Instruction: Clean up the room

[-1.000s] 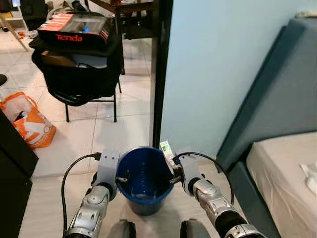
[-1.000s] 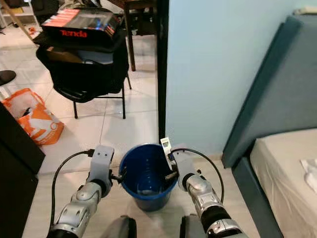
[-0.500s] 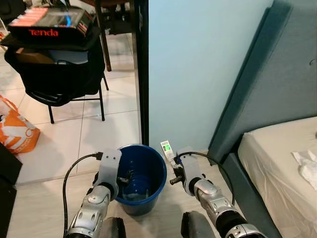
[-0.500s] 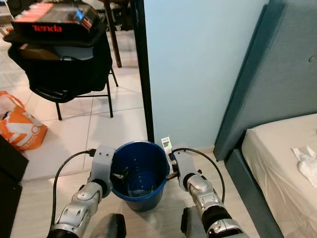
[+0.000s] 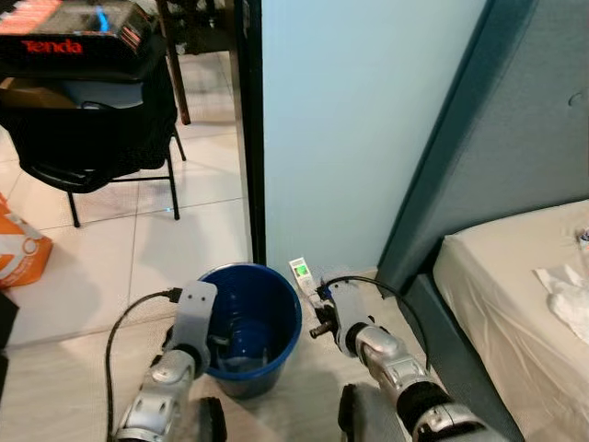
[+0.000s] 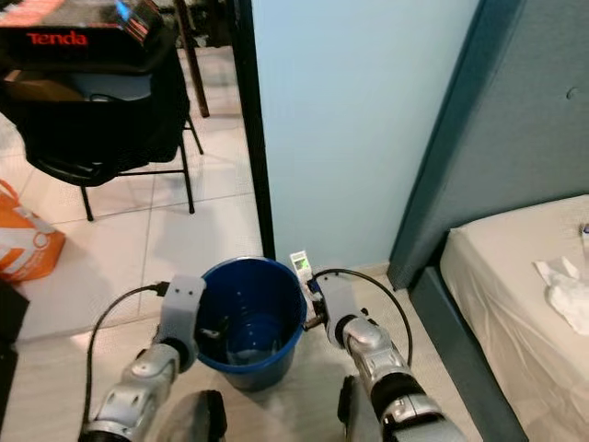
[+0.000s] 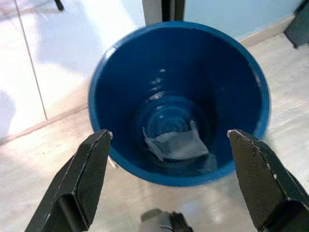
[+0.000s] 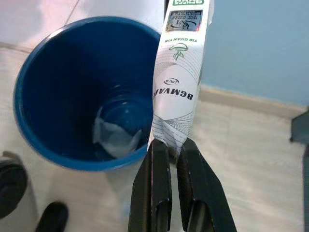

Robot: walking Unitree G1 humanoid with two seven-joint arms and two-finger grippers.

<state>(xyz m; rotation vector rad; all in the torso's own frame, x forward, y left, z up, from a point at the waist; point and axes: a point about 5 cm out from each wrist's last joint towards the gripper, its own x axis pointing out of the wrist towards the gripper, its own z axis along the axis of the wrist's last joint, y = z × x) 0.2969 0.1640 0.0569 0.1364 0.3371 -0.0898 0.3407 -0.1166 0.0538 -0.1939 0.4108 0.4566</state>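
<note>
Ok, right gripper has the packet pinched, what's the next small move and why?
Probably shift the right gripper sideways until the white packet hangs over the blue bucket, then release. The packet now sits just outside the rim, and the bucket already holds a crumpled wrapper.

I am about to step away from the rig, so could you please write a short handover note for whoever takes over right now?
Right gripper: shut on a white paper packet, held beside the blue bucket, not yet over its mouth.
Left gripper: open, its fingers at the bucket's left rim.
Done: one crumpled paper lies at the bucket's bottom.
Left: drop the packet in; likely collect the white tissue on the bed.
</note>
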